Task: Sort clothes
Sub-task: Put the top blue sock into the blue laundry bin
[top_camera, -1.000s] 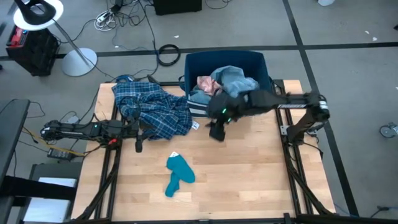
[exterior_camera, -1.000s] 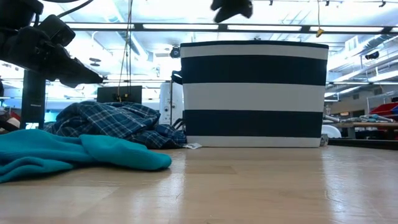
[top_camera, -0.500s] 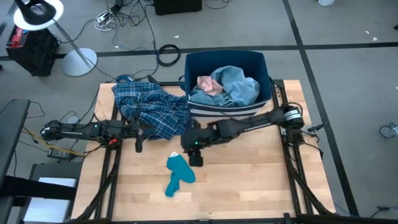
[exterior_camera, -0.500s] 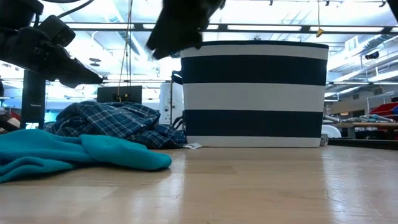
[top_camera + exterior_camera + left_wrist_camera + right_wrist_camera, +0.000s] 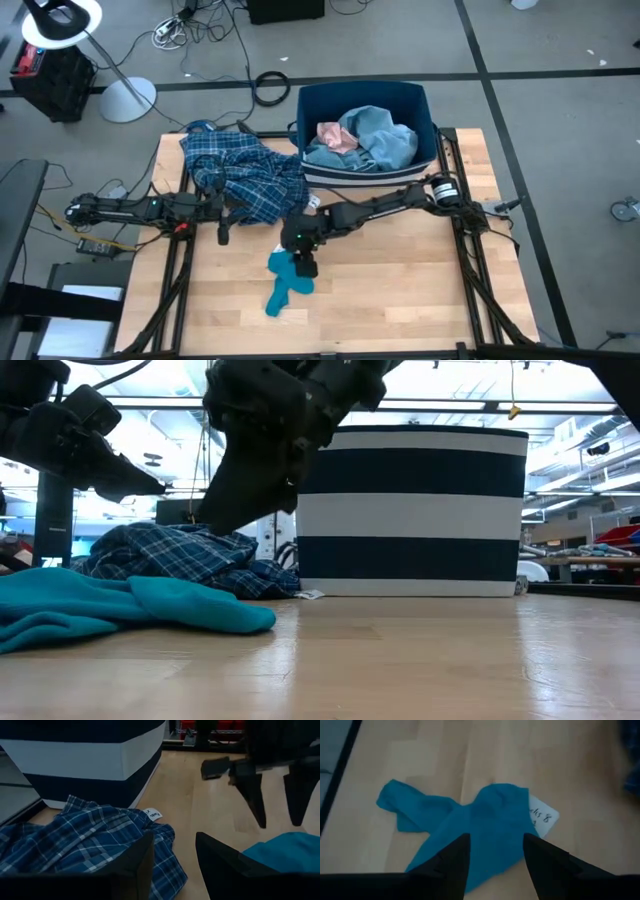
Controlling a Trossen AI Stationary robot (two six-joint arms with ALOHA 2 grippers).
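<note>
— Clothes first: where do they lie, seen from above?

— My soft teal sock (image 5: 286, 281) is alone on the bare wooden table (image 5: 400, 290), toward the front. The big blue-white plaid shirt (image 5: 243, 180) is heaped at the back left, just beside the dark-blue bin with white stripes (image 5: 365, 105), which holds a light-blue denim piece (image 5: 380, 135) and a small pink item (image 5: 330, 134). My right gripper (image 5: 304, 262) hangs over the sock's upper end, because I judge that the sock is the next thing to sort. My left gripper (image 5: 222, 232) waits at the shirt's front edge.

— And level with the table?

— The sock (image 5: 120, 610) lies flat in front, the shirt (image 5: 190, 560) behind it, the bin (image 5: 410, 510) upright. My right gripper (image 5: 250, 470) slants down from above, clear of the cloth.

— Left wrist?

— My left fingers (image 5: 135, 865) stand apart with nothing between them, just over the shirt (image 5: 75, 840). Farther off are the right arm's fingers (image 5: 252, 795), parted above the sock (image 5: 287, 850).

— Right wrist?

— My right fingers (image 5: 452, 855) are spread and empty, straddling the sock (image 5: 470, 830) (a white paper tag (image 5: 542, 815) peeks from under it), so closing should pinch the middle.
</note>
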